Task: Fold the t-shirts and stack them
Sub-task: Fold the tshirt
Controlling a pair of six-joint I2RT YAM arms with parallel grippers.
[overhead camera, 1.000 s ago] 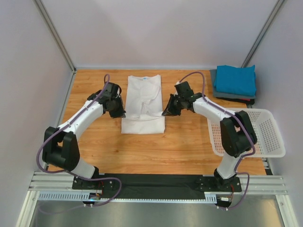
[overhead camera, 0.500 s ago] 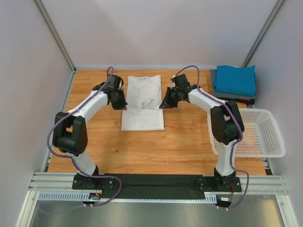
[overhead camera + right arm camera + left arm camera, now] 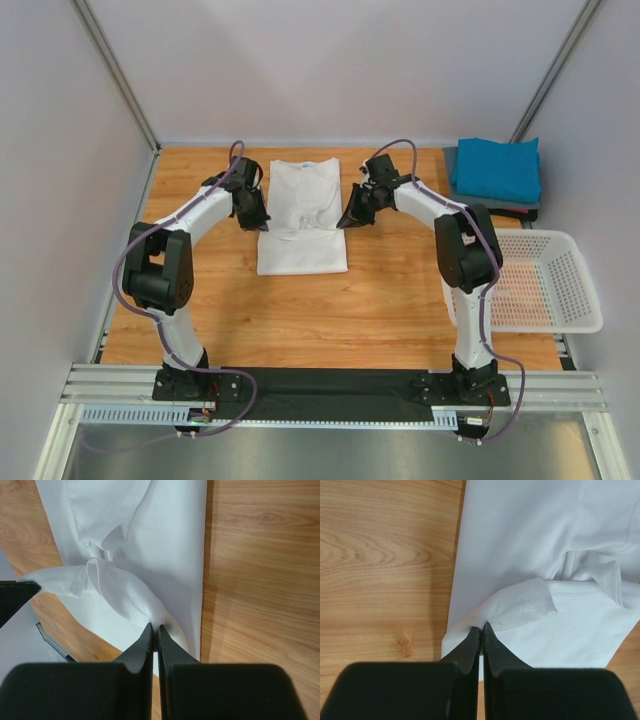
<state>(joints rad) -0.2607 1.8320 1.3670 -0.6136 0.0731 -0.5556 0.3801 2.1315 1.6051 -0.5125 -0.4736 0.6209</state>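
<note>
White t-shirt (image 3: 303, 215) at mid-table drawn farther from the arm bases than a second before, side edges pinched by clenched left gripper (image 3: 257, 221) and clenched right gripper (image 3: 349, 220), stack of folded shirts (image 3: 497, 170) at far right corner, white basket (image 3: 575, 300) nearer.

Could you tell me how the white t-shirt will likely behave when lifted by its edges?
Probably floppy: the white t-shirt sags in folds where the left fingers and right fingers pinch its edges. Likely light, as small pinches hold the cloth up.
</note>
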